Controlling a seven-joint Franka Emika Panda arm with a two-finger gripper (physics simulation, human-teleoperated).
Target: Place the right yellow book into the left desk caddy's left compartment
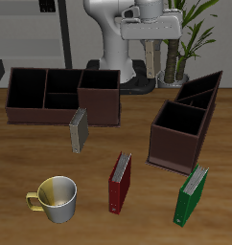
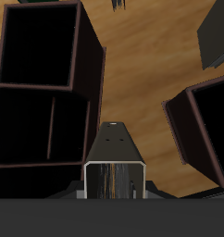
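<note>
My gripper point(image 1: 148, 45) is raised high over the back of the table, above the gap between the two caddies. It is shut on the right yellow book point(image 1: 148, 63), which hangs upright below it and shows edge-on. In the wrist view the book point(image 2: 117, 146) shows a dark grey edge and a white-framed end. The left desk caddy point(image 1: 172, 148) is dark maroon, with a square bin toward the table's front and slanted slots behind. It lies beside and below the book, apart from it. The wrist view shows its open bin and slots from above point(image 2: 97, 57).
A wide low brown caddy point(image 1: 60, 112) stands at the back, its end bin in the wrist view point(image 2: 177, 130). A grey-covered book point(image 1: 79, 129) stands in front of it. A red book point(image 1: 120, 182), a green book point(image 1: 193, 196) and a mug point(image 1: 56, 198) stand near the front edge.
</note>
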